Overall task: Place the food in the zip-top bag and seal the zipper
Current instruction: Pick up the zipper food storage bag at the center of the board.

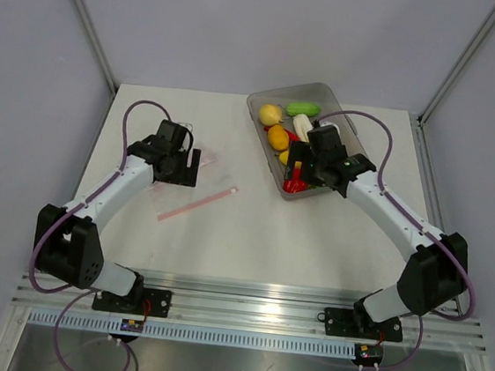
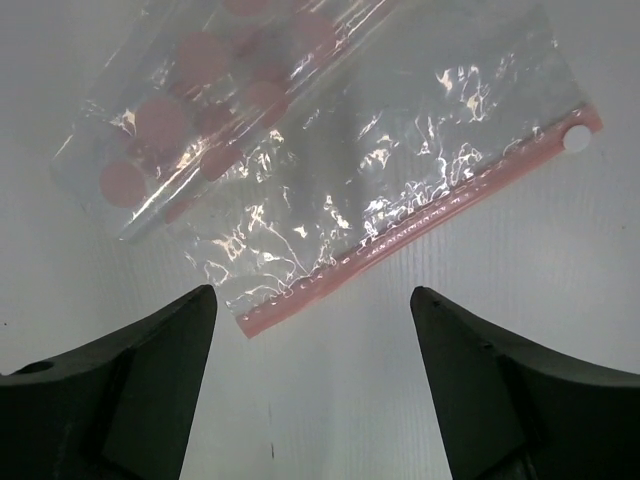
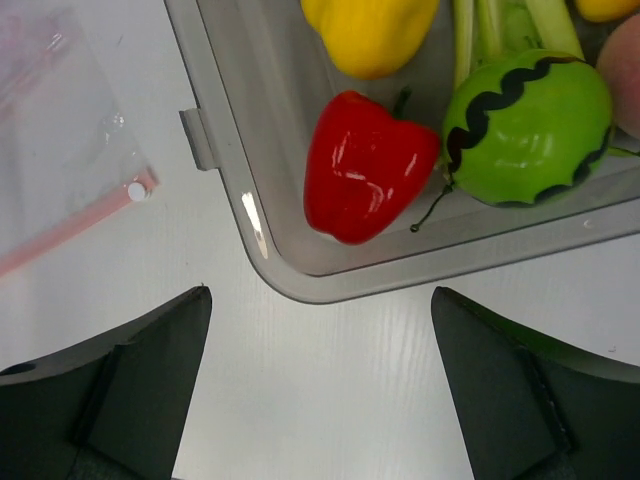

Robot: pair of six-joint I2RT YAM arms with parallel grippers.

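Note:
The clear zip-top bag (image 2: 330,130) with pink dots lies flat on the table, with its pink-red zipper (image 2: 420,220) on the near edge. In the top view the zipper (image 1: 197,203) runs diagonally. My left gripper (image 2: 313,295) is open and empty well above the bag; the top view shows it (image 1: 187,166) at the bag's left end. The food sits in the grey tray (image 3: 300,280): a red pepper (image 3: 365,165), a green striped fruit (image 3: 525,125) and a yellow pepper (image 3: 370,30). My right gripper (image 3: 320,292) is open and empty over the tray's near corner (image 1: 300,172).
The tray (image 1: 328,95) stands at the back right and holds more toys: a yellow lemon (image 1: 271,114), a green piece (image 1: 302,109) and an orange one (image 1: 277,137). Frame posts rise at both back corners. A bag corner (image 3: 60,130) shows left of the tray.

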